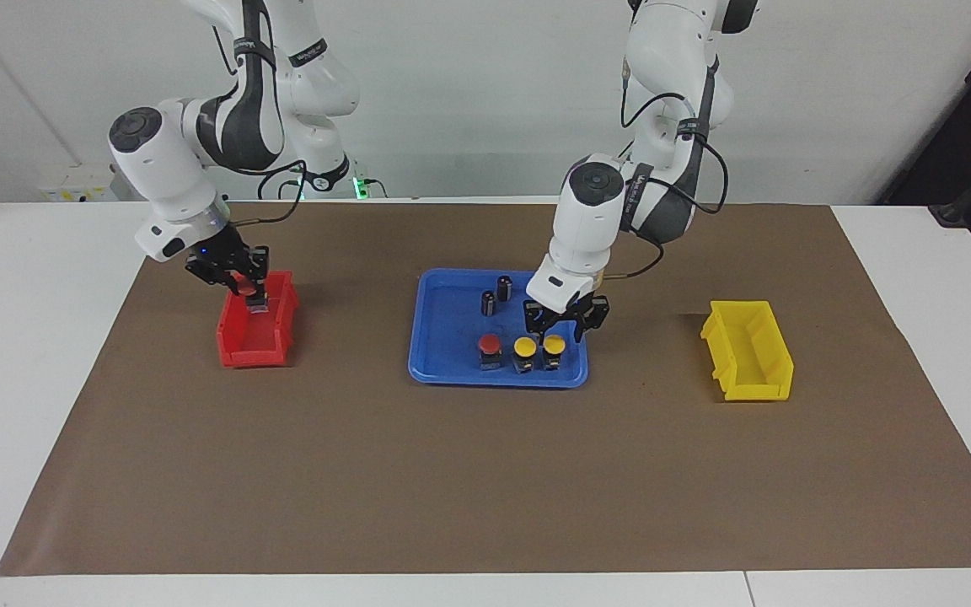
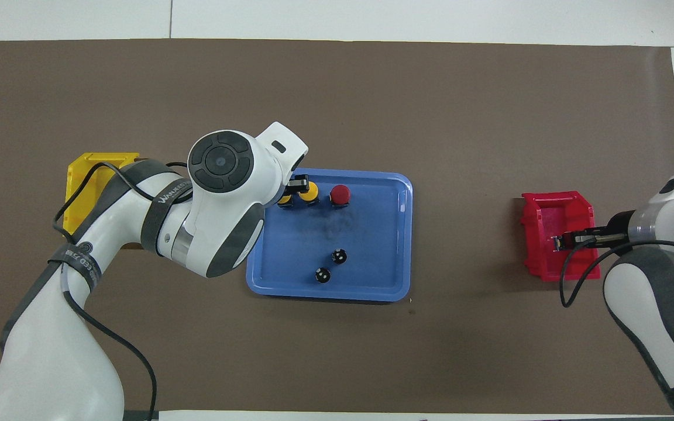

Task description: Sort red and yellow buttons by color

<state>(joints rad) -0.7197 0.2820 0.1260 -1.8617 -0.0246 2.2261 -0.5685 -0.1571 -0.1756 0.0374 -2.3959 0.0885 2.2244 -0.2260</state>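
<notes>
One red button [image 1: 490, 343] and two yellow buttons [image 1: 524, 346] [image 1: 554, 343] stand in a row in the blue tray [image 1: 446, 324], along its edge farthest from the robots. My left gripper [image 1: 565, 324] is open, just above the yellow button at the left arm's end of the row. In the overhead view the red button [image 2: 340, 194] and one yellow button [image 2: 310, 192] show; the left arm partly hides the other [image 2: 284, 200]. My right gripper [image 1: 243, 287] is shut on the second red button [image 1: 241, 283] over the red bin [image 1: 256, 340].
Two small black cylinders with pale-spotted black tops [image 1: 504, 287] [image 1: 489, 302] stand in the tray nearer the robots. A yellow bin [image 1: 747, 350] sits toward the left arm's end of the brown mat, and the red bin [image 2: 550, 260] toward the right arm's end.
</notes>
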